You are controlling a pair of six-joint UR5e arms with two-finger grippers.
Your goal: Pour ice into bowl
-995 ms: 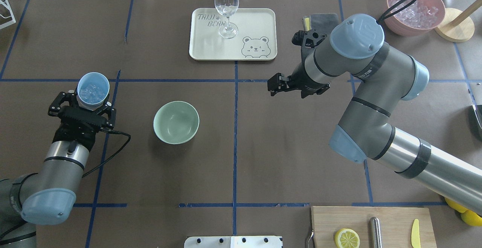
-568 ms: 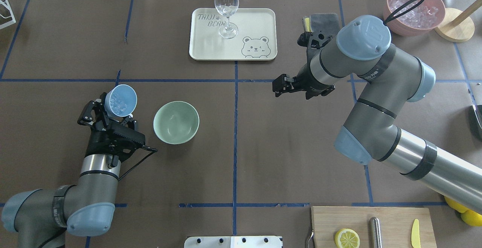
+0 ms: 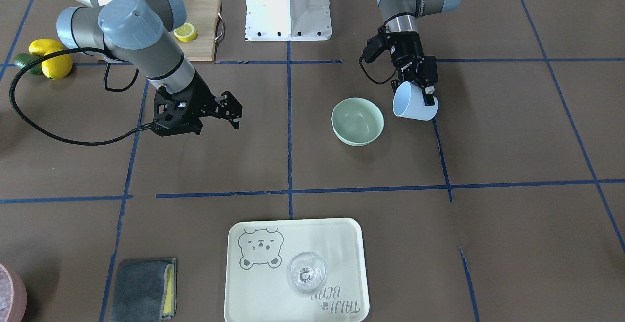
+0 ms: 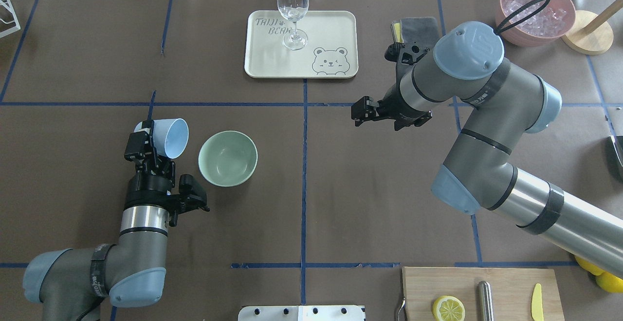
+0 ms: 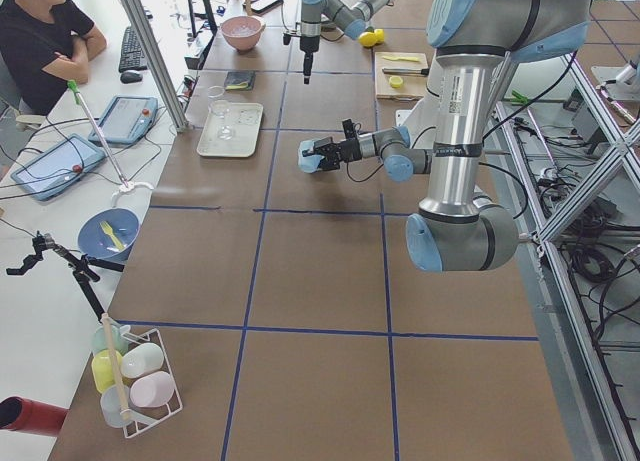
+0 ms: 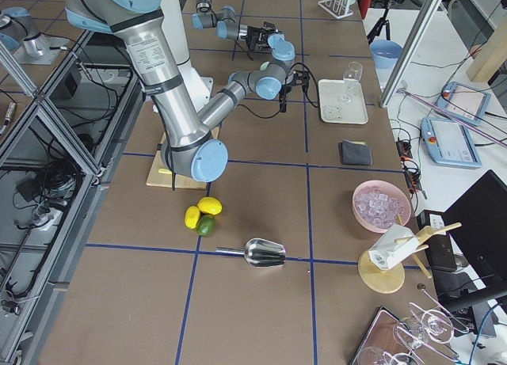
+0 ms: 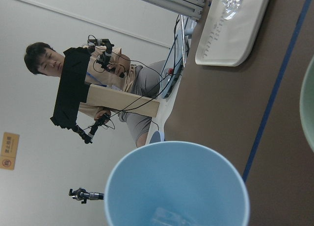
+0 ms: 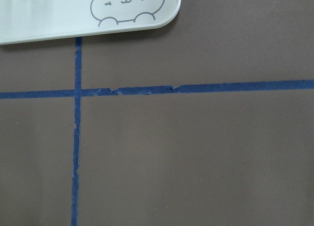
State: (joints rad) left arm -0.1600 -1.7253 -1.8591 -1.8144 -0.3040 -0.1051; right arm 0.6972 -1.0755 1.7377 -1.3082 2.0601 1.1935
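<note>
My left gripper (image 4: 152, 141) is shut on the light blue cup (image 4: 169, 137) and holds it tilted on its side just left of the pale mint-green bowl (image 4: 228, 158), mouth toward the bowl. In the front-facing view the cup (image 3: 414, 103) hangs beside the bowl (image 3: 357, 120), which looks empty. The ice (image 7: 167, 217) shows only faintly as glassy bits deep inside the cup (image 7: 176, 187) in the left wrist view. My right gripper (image 4: 361, 111) is open and empty, hovering right of the table's centre line, far from the bowl.
A cream bear tray (image 4: 336, 24) with a wine glass (image 4: 292, 11) stands at the back centre. A pink container of ice (image 4: 538, 11) and a grey cloth (image 4: 418, 23) are at the back right. A cutting board (image 4: 506, 282) with a lemon half is at the front right.
My left arm has swung right toward the bowl and turned the cup from upright onto its side, mouth toward the bowl. My right arm has shifted only slightly.
</note>
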